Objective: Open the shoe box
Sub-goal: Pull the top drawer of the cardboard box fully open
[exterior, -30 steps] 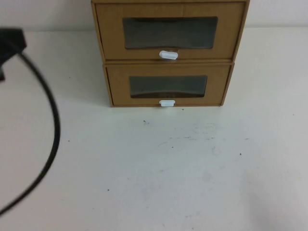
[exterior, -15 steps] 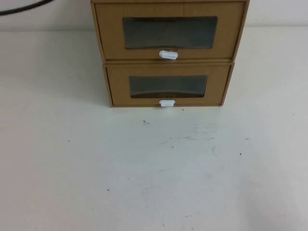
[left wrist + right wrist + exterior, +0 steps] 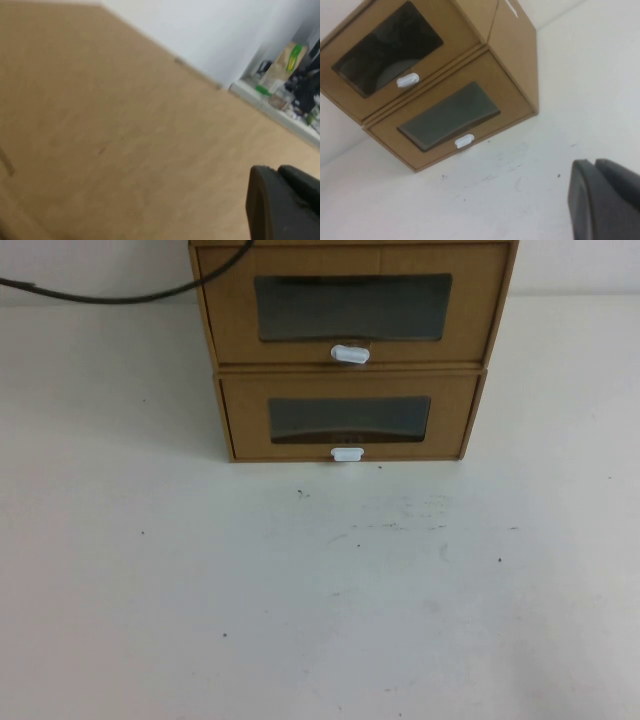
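Cable (image 3: 110, 295) swung to shoe box (image 3: 240, 420) — left jaws above, right jaws facing — shut, empty.

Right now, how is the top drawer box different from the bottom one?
The top brown cardboard drawer box sits on the bottom brown cardboard drawer box, which rests on the white table. The top's dark window and white tab look bigger than the bottom's. Both are closed. Left pincer, shut, is beside cardboard; right pincer, shut, hangs over the table.
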Controlling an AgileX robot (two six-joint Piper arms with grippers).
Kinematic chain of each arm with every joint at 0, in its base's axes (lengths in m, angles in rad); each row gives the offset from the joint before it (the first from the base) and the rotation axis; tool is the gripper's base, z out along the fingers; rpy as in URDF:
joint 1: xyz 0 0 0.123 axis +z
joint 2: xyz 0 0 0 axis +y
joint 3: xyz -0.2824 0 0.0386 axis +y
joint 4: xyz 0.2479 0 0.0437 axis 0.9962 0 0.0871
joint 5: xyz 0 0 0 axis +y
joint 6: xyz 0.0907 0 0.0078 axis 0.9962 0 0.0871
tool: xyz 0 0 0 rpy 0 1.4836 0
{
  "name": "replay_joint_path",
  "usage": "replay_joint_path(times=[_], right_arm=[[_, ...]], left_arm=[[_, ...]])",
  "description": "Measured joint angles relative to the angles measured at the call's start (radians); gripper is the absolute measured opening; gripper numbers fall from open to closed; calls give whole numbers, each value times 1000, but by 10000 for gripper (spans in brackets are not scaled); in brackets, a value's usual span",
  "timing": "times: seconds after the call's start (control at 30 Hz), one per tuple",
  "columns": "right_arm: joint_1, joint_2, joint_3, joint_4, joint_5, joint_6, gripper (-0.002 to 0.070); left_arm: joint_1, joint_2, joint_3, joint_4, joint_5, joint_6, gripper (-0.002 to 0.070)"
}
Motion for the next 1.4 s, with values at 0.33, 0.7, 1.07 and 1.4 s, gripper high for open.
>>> replay_joint_path(times=[0.33,0.7,1.07,1.4], right_arm=[[0,184,-50,4,49,-143,-18],[0,513,-407,-155,153,-559,-18],[49,898,-931,-500,157,-737,-18],[406,1131,-985,-803,-104,-765,-18]], left_arm=[[0,74,-1,4,-12,61,-4],[0,78,-6,14,-8,64,-4],[0,78,-6,-2,10,75,-4],[0,78,-6,-8,29,90,-4]])
